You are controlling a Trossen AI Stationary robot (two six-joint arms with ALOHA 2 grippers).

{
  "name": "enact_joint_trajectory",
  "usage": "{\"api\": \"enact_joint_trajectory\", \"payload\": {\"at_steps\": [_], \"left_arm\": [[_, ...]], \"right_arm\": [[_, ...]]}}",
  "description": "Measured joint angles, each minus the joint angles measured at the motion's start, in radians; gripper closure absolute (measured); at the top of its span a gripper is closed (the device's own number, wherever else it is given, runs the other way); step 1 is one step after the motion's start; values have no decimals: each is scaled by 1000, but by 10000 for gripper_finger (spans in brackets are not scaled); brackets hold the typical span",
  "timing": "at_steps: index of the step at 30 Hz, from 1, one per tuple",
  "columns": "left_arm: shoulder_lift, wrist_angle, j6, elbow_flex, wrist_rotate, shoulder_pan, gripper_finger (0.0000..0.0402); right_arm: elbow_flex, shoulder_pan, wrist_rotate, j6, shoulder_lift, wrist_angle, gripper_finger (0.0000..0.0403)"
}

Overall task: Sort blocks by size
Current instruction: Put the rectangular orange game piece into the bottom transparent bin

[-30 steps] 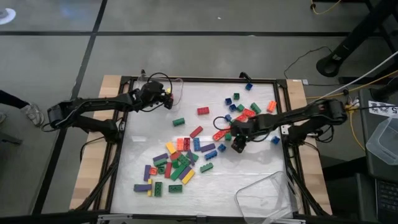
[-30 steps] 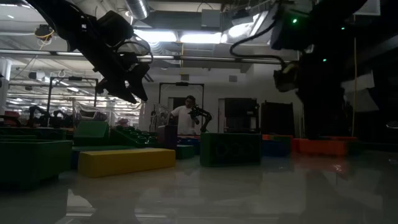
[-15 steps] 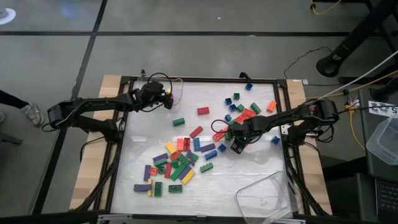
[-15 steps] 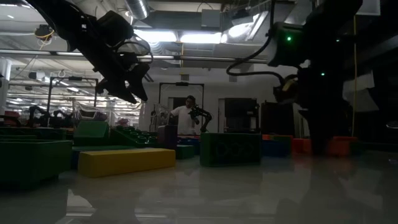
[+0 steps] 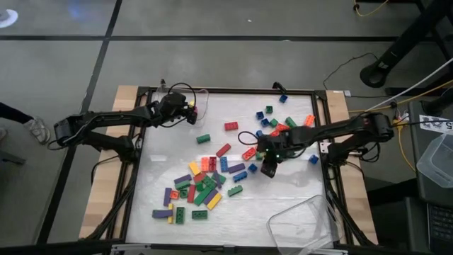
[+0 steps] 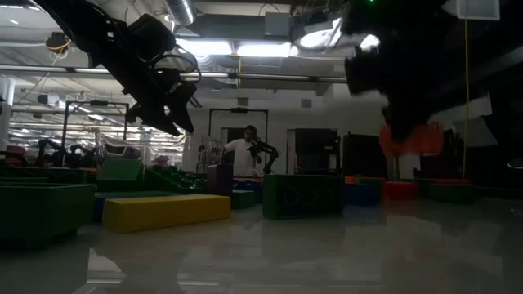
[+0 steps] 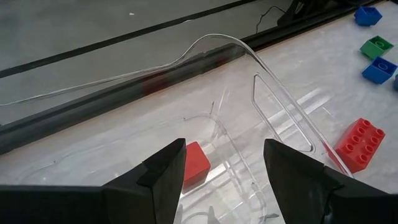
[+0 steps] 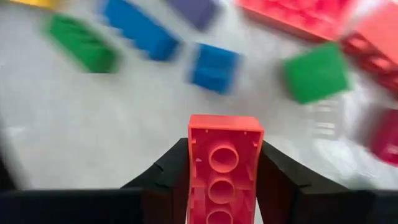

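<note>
Red long brick (image 8: 224, 165) pinched between right gripper's (image 5: 270, 167) fingers (image 8: 163, 177), underside w/ round sockets facing wrist cam, lifted clear of desk (image 5: 290, 195) near mid-right of the scatter. Grip looks narrow, on brick's long sides only; most of brick sticks out past fingertips. Risk: twist or slip out during carry, esp. w/ fast swing, since smooth plastic walls give little bite. If dropped, lands back among loose blocks (image 5: 202, 188) and could knock sorted vs unsorted together.

Just below the held piece: blue brick (image 8: 214, 67), green cube (image 8: 314, 73), more red ones nearby. Low travel could clip them and shove them around.

Clear tray (image 5: 301, 225) at desk's near-right corner, partly overhanging frame edge by the look of it; hard drop-in might nudge it further. Can't tell which tray takes long pieces.

Left gripper (image 7: 224, 171) parked at far-left, fingers wide, nothing held, hovering over second clear tray (image 7: 273, 118) w/ one small red cube (image 7: 196, 165) inside. If both arms head for same tray, collision possible; well apart for now.

Main pile still large, so task far from done.
</note>
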Motion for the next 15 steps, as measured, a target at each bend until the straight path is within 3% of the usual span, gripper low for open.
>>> {"api": "enact_joint_trajectory", "payload": {"at_steps": [8, 15], "left_arm": [[0, 0, 0, 0, 0, 0, 197], [0, 1, -31, 0, 0, 0, 197]], "right_arm": [[105, 203, -125, 15, -62, -39, 264], [121, 471, -32, 179, -72, -46, 259]]}}
